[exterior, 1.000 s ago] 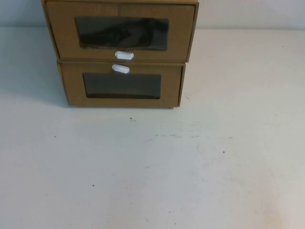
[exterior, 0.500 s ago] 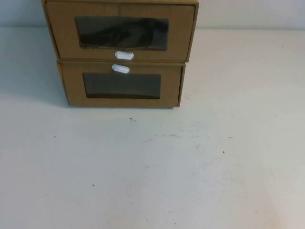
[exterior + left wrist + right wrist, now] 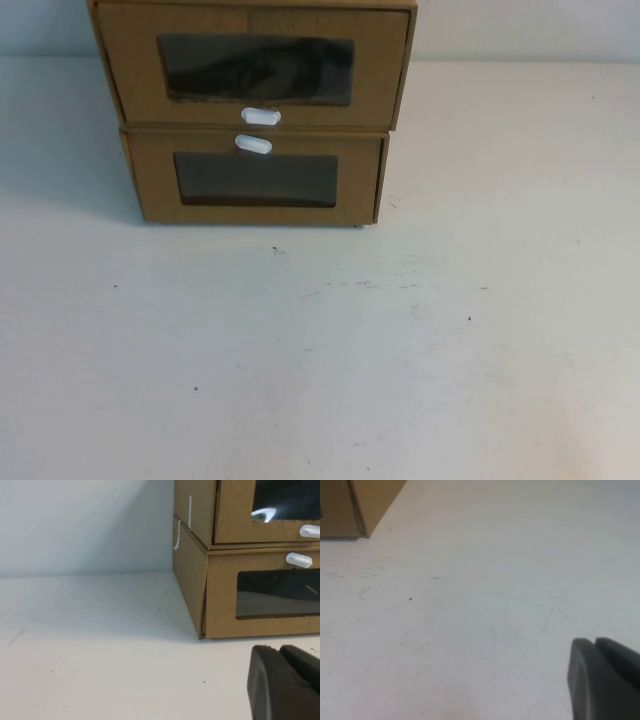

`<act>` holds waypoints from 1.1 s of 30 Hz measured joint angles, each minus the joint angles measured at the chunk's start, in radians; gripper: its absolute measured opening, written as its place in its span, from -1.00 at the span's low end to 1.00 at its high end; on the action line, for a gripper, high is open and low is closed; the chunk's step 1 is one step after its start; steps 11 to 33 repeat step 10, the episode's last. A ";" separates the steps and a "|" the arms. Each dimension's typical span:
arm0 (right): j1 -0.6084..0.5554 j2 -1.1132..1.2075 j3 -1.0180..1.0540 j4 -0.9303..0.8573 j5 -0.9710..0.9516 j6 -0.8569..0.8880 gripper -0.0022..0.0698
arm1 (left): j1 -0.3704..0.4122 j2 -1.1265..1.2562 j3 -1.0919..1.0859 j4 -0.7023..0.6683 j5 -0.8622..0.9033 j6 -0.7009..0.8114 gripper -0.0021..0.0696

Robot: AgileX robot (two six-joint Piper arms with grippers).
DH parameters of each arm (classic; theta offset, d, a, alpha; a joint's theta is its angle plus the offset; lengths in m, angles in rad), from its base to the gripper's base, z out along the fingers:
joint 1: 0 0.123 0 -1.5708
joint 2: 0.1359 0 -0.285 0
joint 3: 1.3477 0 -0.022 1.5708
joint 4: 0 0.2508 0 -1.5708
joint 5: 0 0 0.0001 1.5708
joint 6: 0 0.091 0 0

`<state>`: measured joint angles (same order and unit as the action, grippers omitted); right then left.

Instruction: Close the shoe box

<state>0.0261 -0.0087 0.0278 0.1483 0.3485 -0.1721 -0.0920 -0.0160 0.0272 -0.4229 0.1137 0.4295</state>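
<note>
Two brown cardboard drawer-style boxes stood stacked at the table's far side. Item one: the shoe box [image 3: 255,65], upper of the pair, clear window in front, small white pull tab [image 3: 260,116] just below it; drawer front looked nearly flush, perhaps slightly proud. Item two: the lower box [image 3: 255,180], tab above its window, serving as base. White table [image 3: 400,350], bare in front. My left gripper [image 3: 285,682] waited well back from the boxes, fingers together. My right gripper [image 3: 602,677] hung well apart, fingers likewise together, holding nothing.
</note>
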 joint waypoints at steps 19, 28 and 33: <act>0.000 0.000 0.000 0.002 0.000 0.000 -0.97 | 0.000 0.000 0.000 0.095 0.000 0.002 -0.95; 0.000 0.000 0.000 0.002 0.000 0.000 -0.97 | 0.000 0.000 0.000 0.095 0.000 0.002 -0.95; 0.000 0.000 0.000 0.002 0.000 0.000 -0.97 | 0.000 0.000 0.000 0.095 0.000 0.002 -0.95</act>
